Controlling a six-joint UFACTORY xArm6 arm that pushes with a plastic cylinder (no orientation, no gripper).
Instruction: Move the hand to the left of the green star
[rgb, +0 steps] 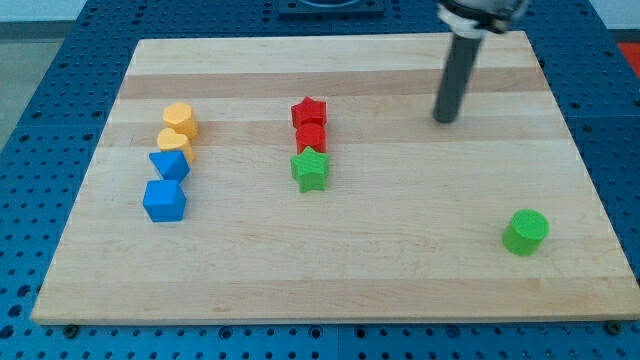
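Hovering up right of green star (310, 169) (well apart): my tip (443, 119)

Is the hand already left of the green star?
No, my tip sits well to the view's right of the green star, near the board's top edge.

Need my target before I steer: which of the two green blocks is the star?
The green star sits mid-board, right below the two red blocks. The other green block is a cylinder, alone at the view's lower right. My tip is up right of the star.
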